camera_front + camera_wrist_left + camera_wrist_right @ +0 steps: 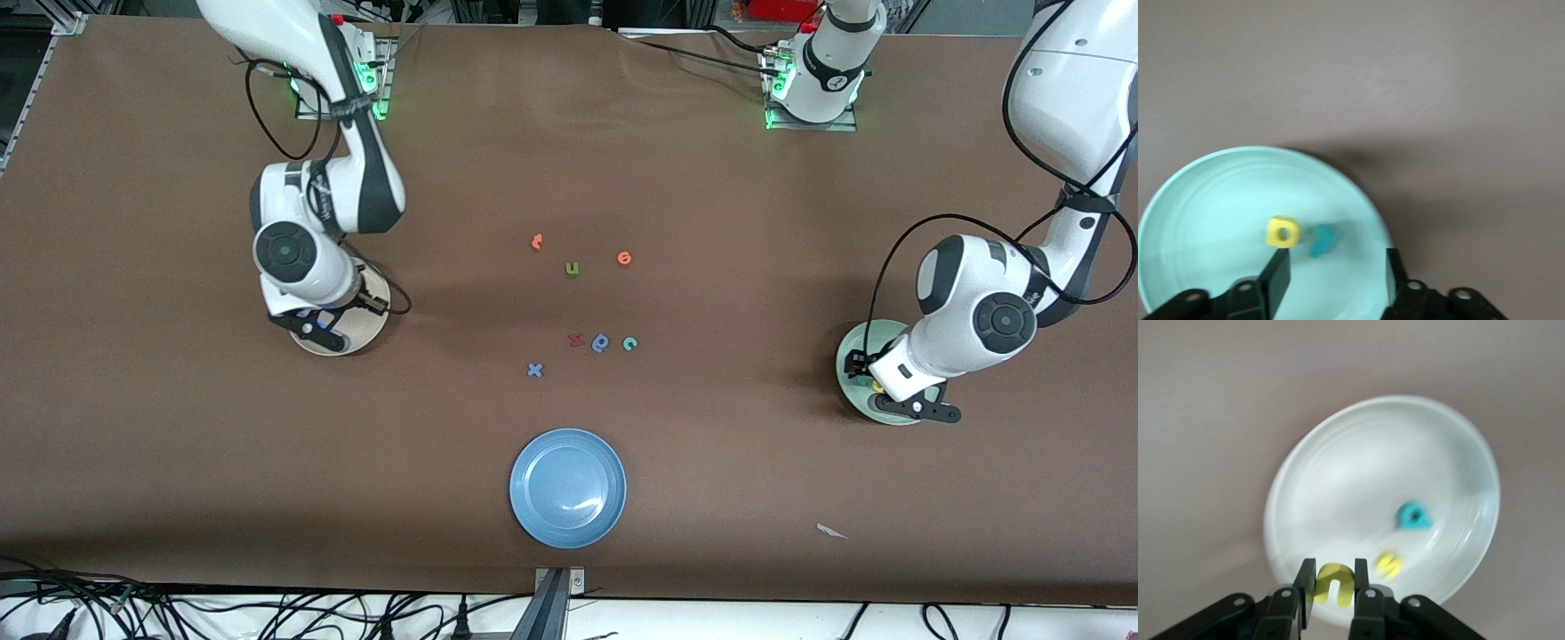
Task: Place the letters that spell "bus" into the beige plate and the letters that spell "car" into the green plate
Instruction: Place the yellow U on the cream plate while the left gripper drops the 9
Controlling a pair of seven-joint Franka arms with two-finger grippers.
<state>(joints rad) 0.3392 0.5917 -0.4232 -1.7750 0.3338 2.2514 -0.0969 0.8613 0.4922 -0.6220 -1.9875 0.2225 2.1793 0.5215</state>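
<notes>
Three plates show from the front camera: a blue plate (568, 487) at six o'clock, the beige plate (366, 331) at nine o'clock under the right gripper (313, 331), and the green plate (855, 356) at three o'clock under the left gripper (907, 404). Seven loose letters lie mid-table: two orange letters (536, 241), one olive "u" (572, 268), one red letter (575, 339), two blue ones (600, 343) and one teal "c" (629, 343).

Two letters rest in the green plate (1205, 200) in the left wrist view, a yellow "a" (1282, 233) and a teal "r" (1322, 241); the left gripper (1335, 273) hangs over them, jaws wide and empty.

Three letters show in the right wrist view: a teal "b" (1413, 515) and a yellow "s" (1389, 565) lying in the beige plate (1358, 467), and a yellow "u" (1335, 585) pinched in the right gripper (1335, 577) above the rim.
</notes>
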